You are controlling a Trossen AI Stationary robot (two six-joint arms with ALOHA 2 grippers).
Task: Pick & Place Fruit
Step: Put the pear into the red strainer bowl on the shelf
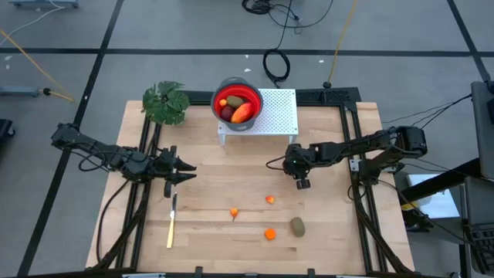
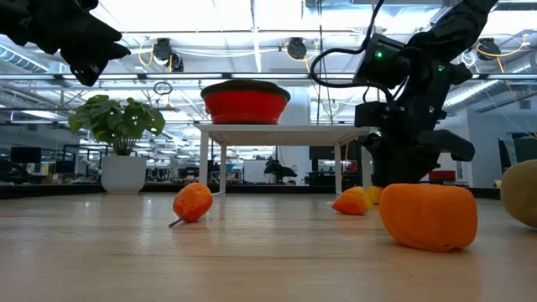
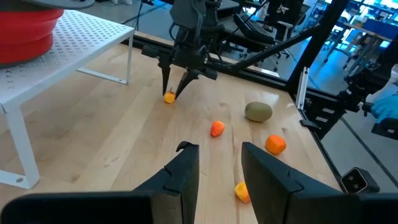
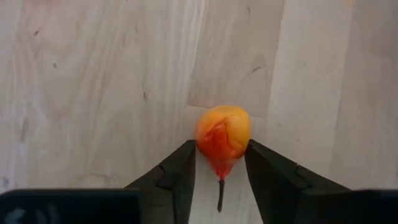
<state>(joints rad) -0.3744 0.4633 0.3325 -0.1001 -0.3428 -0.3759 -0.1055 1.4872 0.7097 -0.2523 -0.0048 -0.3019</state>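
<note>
I am seeing my right gripper [image 4: 221, 169] pointing down at the table [image 1: 231, 177], its two fingers standing on either side of a small orange fruit [image 4: 223, 135] with a short dark stem; the pads look to be touching the fruit's flanks, but I cannot tell whether they are really pinching it. The fruit is sitting on the wood. My left gripper [image 3: 219, 167] is hanging above the table's left half with its jaws spread a little and nothing between them, just above the pale-yellow knife [image 1: 171, 222].

Further out, three more tiny orange pieces [image 1: 269, 233] are lying on the front half of the table, and an olive-brown oval [image 1: 297, 226] is resting beside the frontmost one. The red bowl [image 1: 236, 100] is standing on the white perforated stand [image 1: 282, 116] at the table's back, holding several fruits. A green plant [image 1: 166, 102] is standing left of it.
</note>
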